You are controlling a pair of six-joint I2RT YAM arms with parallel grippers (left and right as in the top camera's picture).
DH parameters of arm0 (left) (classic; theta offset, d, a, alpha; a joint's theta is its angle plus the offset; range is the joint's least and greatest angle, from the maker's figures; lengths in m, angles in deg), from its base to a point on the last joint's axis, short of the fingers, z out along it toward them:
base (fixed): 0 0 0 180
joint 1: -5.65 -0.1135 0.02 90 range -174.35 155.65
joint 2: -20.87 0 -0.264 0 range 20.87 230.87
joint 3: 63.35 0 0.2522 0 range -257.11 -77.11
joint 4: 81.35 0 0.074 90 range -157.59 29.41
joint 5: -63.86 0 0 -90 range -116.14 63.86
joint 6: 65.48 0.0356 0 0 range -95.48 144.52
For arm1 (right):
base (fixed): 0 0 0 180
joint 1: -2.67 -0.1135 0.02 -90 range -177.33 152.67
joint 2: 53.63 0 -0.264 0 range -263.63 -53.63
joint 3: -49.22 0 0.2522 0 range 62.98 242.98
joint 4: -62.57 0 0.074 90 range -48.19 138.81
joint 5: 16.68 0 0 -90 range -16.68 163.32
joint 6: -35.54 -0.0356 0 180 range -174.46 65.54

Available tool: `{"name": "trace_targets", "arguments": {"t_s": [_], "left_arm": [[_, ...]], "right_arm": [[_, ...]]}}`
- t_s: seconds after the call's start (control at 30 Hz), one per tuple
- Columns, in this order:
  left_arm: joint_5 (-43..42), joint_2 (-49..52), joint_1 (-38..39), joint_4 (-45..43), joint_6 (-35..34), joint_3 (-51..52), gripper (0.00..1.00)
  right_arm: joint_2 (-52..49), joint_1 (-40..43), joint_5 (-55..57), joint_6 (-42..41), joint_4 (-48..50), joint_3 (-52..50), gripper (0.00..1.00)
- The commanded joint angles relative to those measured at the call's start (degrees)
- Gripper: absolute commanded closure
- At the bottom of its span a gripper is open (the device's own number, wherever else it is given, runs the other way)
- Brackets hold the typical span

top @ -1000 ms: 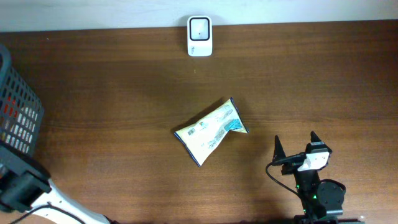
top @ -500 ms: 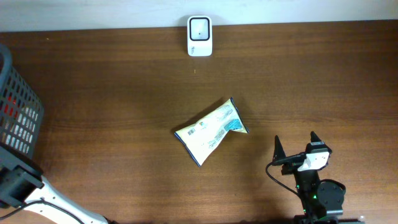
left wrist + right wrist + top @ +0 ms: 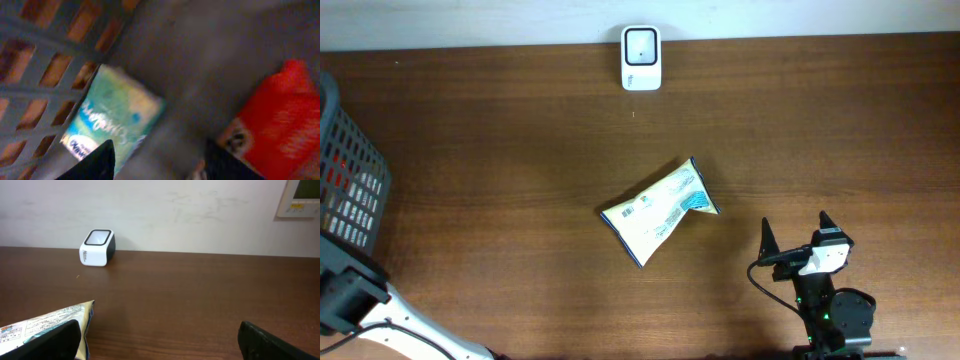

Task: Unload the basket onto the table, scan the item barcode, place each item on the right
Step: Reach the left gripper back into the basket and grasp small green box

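A pale yellow and blue snack packet (image 3: 660,212) lies flat mid-table with a barcode label facing up; its corner (image 3: 45,322) shows in the right wrist view. The white scanner (image 3: 641,58) stands at the far edge, also seen from the right wrist (image 3: 97,247). My right gripper (image 3: 794,225) rests open near the front right, right of the packet, with bare wood between its fingers (image 3: 159,330). My left gripper (image 3: 160,150) hangs inside the basket, jaws apart over the grey floor between a teal packet (image 3: 112,117) and a red packet (image 3: 280,120). That view is blurred.
The grey lattice basket (image 3: 345,180) stands at the table's left edge, its wall (image 3: 45,50) close to the left wrist camera. The left arm's black link (image 3: 350,300) reaches in from the front left corner. A white wall runs behind the table.
The left arm's black link at the lower left has shifted slightly down and left. The packet, the scanner and the right arm have not moved.
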Motion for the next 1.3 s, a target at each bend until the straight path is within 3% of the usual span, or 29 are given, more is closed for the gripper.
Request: {"name": "trace_targets", "arguments": {"t_s": [0.0, 0.17, 0.23, 0.37, 0.67, 0.83, 0.97, 1.0, 1.03, 1.07, 1.1, 1.17, 1.27], "left_arm": [[-9.5, -7.2, -0.6, 0.2, 0.2, -2.7, 0.41], [-13.2, -9.1, -3.1, 1.2, 5.4, -2.9, 0.34], [-19.0, -9.1, -5.2, 1.4, 9.4, -2.9, 0.35], [-20.0, -7.7, -7.7, 1.5, 15.7, -2.8, 0.39], [-19.8, 0.9, -7.7, 0.0, 17.3, -2.7, 0.46], [-17.2, 4.7, -7.7, -1.1, 17.3, -2.7, 0.36], [-12.5, 6.9, -7.7, -1.9, 17.3, -2.7, 0.36], [-12.6, 7.2, -7.7, -2.2, 17.3, -2.7, 0.39], [-12.6, 7.2, -7.7, -2.5, 17.2, -2.7, 0.51], [-12.6, 7.2, -7.6, -2.9, 17.2, -2.7, 0.68], [-12.6, 7.2, -7.6, -3.0, 17.2, -2.8, 0.76], [-12.6, 7.2, -7.6, -2.8, 16.9, -2.8, 1.00], [-12.6, 6.9, -7.6, -2.1, 14.3, -2.8, 1.00]], "right_arm": [[0.3, -0.2, -0.1, -0.1, -0.1, -0.4, 0.01], [0.3, -0.2, -0.1, -0.1, -0.1, -0.4, 0.01], [0.3, -0.2, -0.1, -0.1, -0.1, -0.4, 0.01], [0.3, -0.2, -0.1, -0.1, -0.1, -0.4, 0.01], [0.3, -0.2, -0.1, -0.1, -0.1, -0.4, 0.01], [0.3, -0.2, -0.1, -0.1, -0.1, -0.4, 0.01], [0.3, -0.2, -0.1, -0.1, -0.1, -0.4, 0.01], [0.3, -0.2, -0.1, -0.1, -0.1, -0.4, 0.01], [0.3, -0.2, -0.1, -0.1, -0.1, -0.4, 0.01], [0.3, -0.2, -0.1, -0.1, -0.1, -0.4, 0.01], [0.3, -0.2, -0.1, -0.1, -0.1, -0.4, 0.01], [0.3, -0.2, -0.1, -0.1, -0.1, -0.4, 0.01], [0.3, -0.2, -0.1, -0.1, -0.1, -0.4, 0.01]]}}
